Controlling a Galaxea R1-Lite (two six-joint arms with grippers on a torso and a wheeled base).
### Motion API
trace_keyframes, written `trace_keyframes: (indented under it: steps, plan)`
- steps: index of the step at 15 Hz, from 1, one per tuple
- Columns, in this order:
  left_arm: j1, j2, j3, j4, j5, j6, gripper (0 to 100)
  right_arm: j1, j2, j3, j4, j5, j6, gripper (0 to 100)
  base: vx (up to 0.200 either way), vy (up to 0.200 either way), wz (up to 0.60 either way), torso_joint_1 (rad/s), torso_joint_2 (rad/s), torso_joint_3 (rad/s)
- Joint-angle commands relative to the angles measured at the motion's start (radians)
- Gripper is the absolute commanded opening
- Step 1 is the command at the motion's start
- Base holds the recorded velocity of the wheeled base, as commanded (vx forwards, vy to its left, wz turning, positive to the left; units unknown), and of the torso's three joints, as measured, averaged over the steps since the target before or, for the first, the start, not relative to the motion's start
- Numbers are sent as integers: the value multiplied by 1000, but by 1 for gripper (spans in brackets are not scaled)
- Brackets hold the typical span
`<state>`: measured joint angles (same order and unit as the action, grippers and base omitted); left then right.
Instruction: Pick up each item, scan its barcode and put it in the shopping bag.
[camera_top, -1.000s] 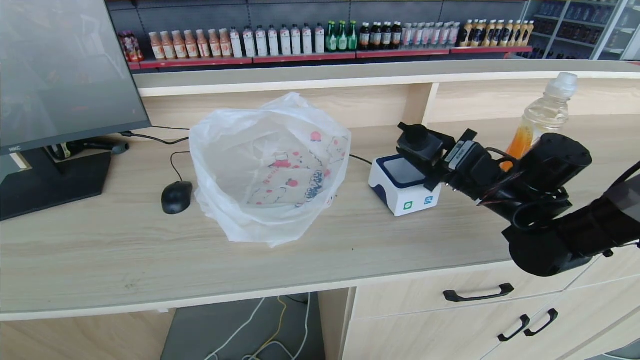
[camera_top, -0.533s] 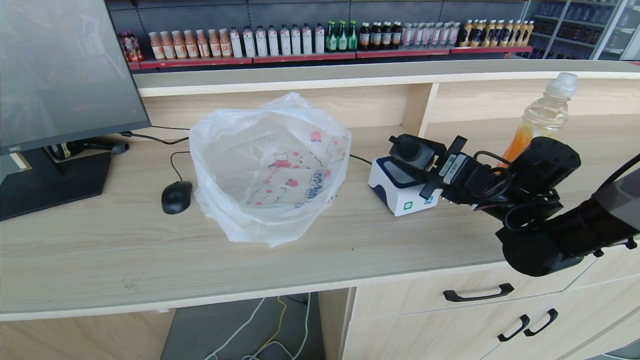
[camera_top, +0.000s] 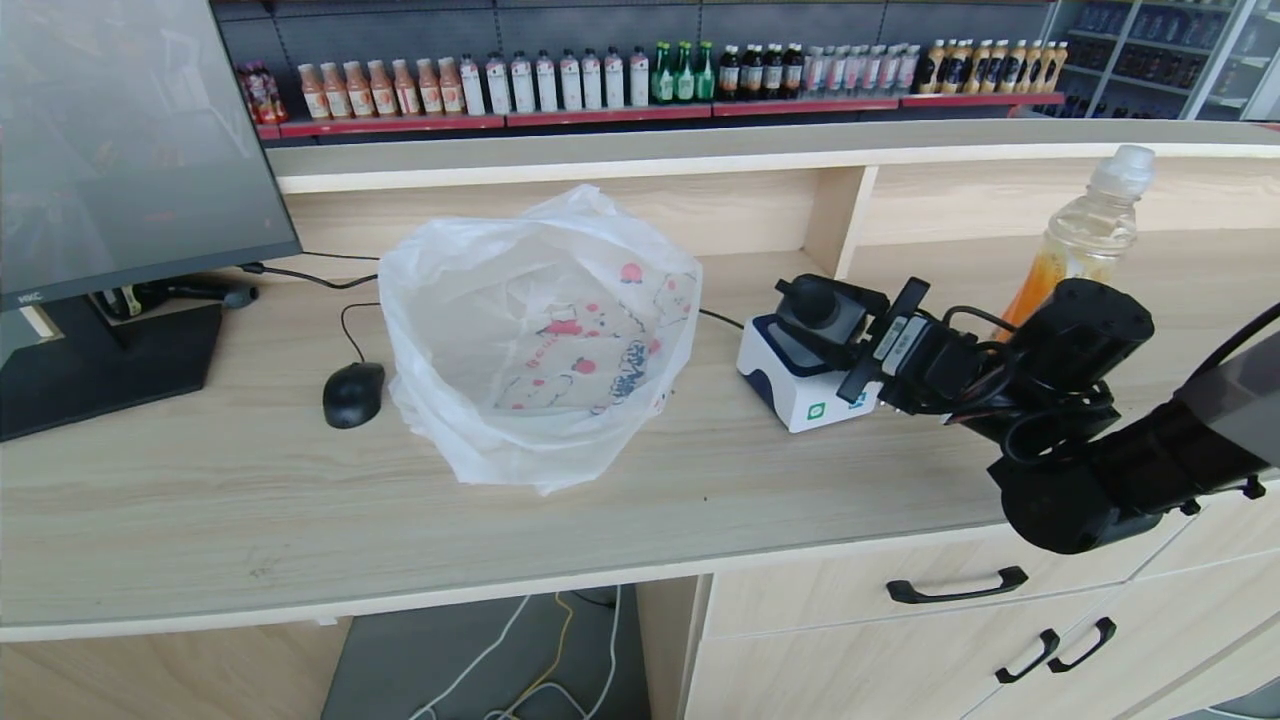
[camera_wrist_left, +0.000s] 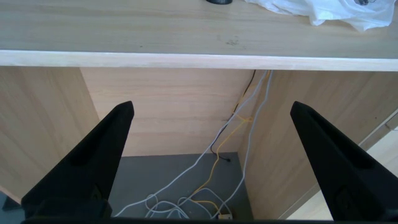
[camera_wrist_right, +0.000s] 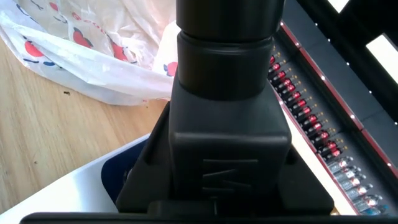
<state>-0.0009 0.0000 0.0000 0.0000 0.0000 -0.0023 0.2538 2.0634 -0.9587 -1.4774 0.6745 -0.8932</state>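
A white plastic shopping bag (camera_top: 540, 330) with red print stands open in the middle of the wooden counter (camera_top: 200, 500). To its right sits a small white and blue barcode scanner (camera_top: 805, 395). My right gripper (camera_top: 858, 330) is shut on a black item with a round cap (camera_top: 820, 305), held just above the scanner's window. The right wrist view has the black item (camera_wrist_right: 227, 124) close up, with the scanner (camera_wrist_right: 74, 186) under it and the bag (camera_wrist_right: 93, 50) beyond. My left gripper (camera_wrist_left: 211, 162) hangs open below the counter edge (camera_wrist_left: 186, 59), holding nothing.
An orange drink bottle (camera_top: 1085, 235) stands on the counter at the far right, behind my right arm. A black mouse (camera_top: 353, 393) and a monitor (camera_top: 120, 140) are left of the bag. Drawers (camera_top: 955, 590) sit below the counter.
My right gripper has carried the black item down and a little left, so it now sits lower over the scanner. The bag and the bottle have stayed in place.
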Motion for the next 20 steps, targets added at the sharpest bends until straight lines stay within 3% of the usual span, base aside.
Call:
trace_keyframes:
  steps: [1,20]
  plan:
    - [1,0,0,0,0,-1,100,1,0,0,0,4,0,0,0,0,0,0,0,0]
    - [-1,0,0,0,0,-1,100,5,-5,5,-1,4,0,0,0,0,0,0,0,0]
